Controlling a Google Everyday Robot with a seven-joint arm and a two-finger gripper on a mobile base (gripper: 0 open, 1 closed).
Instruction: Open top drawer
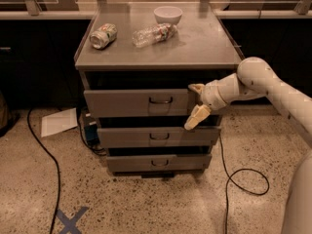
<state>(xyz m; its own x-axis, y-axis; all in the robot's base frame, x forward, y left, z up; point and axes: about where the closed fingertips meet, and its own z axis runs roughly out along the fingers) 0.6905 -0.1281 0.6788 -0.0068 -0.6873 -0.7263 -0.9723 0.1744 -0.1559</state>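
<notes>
The top drawer (126, 103) is the widest grey front of the cabinet, with a small dark wire handle (161, 101) at its centre. A dark gap shows above it, under the cabinet top. My gripper (196, 103) is at the right end of this drawer front, to the right of the handle. It is open, with one cream finger (197, 87) at the drawer's upper edge and the other finger (196, 117) at its lower edge. It holds nothing. My white arm (263, 79) reaches in from the right.
Two narrower drawers, the middle (156, 136) and the bottom (156, 163), sit below. On the cabinet top (204, 43) lie a crushed can (103, 35), a plastic bottle (153, 34) and a white bowl (168, 14). Cables (243, 179) and a paper (58, 122) lie on the floor.
</notes>
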